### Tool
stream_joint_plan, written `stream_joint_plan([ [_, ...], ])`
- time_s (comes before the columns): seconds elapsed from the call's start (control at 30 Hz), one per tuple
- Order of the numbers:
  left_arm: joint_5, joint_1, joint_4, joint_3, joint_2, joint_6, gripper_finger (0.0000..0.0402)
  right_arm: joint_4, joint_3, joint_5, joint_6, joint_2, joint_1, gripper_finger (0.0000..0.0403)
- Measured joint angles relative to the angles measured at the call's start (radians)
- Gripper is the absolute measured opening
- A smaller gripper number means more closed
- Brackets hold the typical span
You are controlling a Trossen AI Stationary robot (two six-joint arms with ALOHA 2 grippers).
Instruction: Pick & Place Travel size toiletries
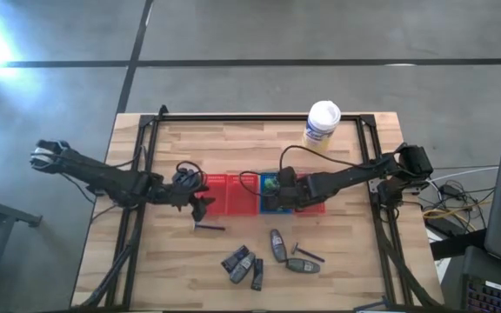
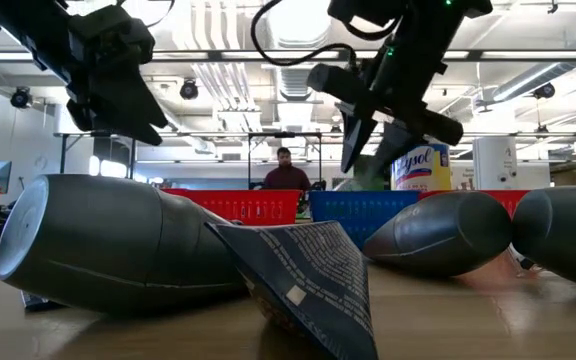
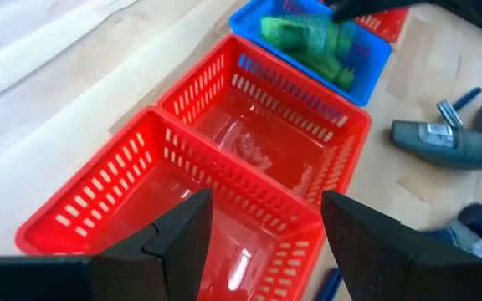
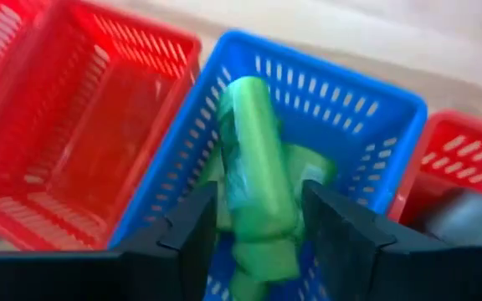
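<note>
My right gripper hovers open over the blue basket. Bright green bottles lie inside the basket, and the top one shows between my fingers in the right wrist view. A bit of green shows at the fingers in the low view. My left gripper hangs open and empty over the left red basket. Several dark grey tubes and thin black sticks lie flat on the table in front of the baskets.
Red baskets stand in a row with the blue one at mid-table. A white tub with a yellow label stands at the far edge. A black frame borders the table. A person is in the room behind.
</note>
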Motion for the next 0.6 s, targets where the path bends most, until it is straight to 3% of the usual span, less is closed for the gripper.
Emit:
stream_joint_plan([
  [0.43,0.069,0.052,0.015,0.000,0.001,0.049,0.0229,-0.004,-0.002,-0.038,0.031,-0.002,0.049,0.0242],
  [0.6,0.145,0.053,0.015,0.000,0.001,0.041,0.0229,-0.013,-0.002,-0.038,0.034,-0.004,0.072,0.0258],
])
